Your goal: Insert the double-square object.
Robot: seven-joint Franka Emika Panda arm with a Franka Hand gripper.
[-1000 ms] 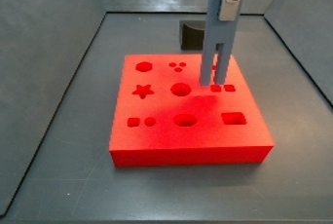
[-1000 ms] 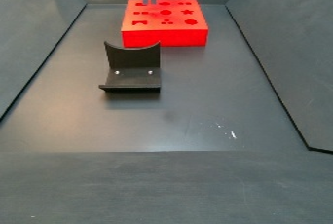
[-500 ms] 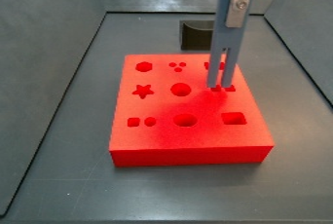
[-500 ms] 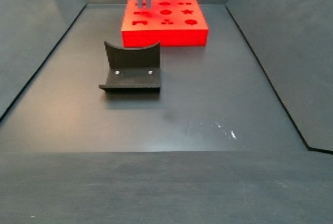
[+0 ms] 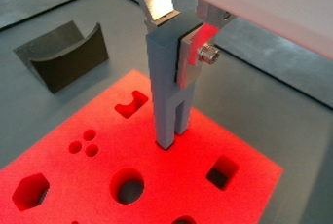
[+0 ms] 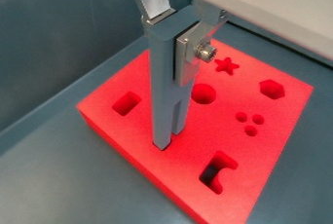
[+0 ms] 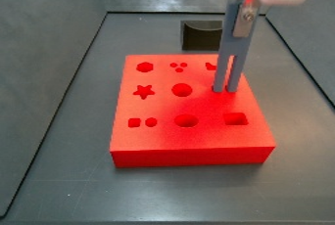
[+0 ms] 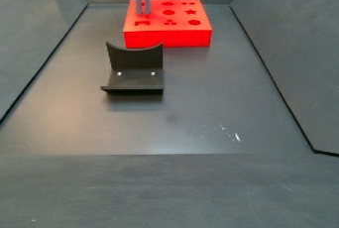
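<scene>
Wrist views both show the double-square object (image 5: 170,92) upright, its two prongs at the surface of the red block (image 5: 247,204), apparently entering the paired square holes; depth of entry I cannot tell. I judge the bar stiff, light and smooth-sided, so it could twist or slip if held loosely. The sensible hold is high on the flat upper end, well clear of the prongs, which is where the gripper (image 5: 176,23) has it: fingers (image 5: 156,0) closed narrowly on the bar's top, one plate on each flat face. In a side view the gripper (image 7: 244,4) sits above the block's right-hand holes, bar (image 7: 230,58) vertical.

Against a second ago: the bar has come down and now stands lower at the paired squares. The fixture (image 8: 133,69) has not moved, well apart from the block.
</scene>
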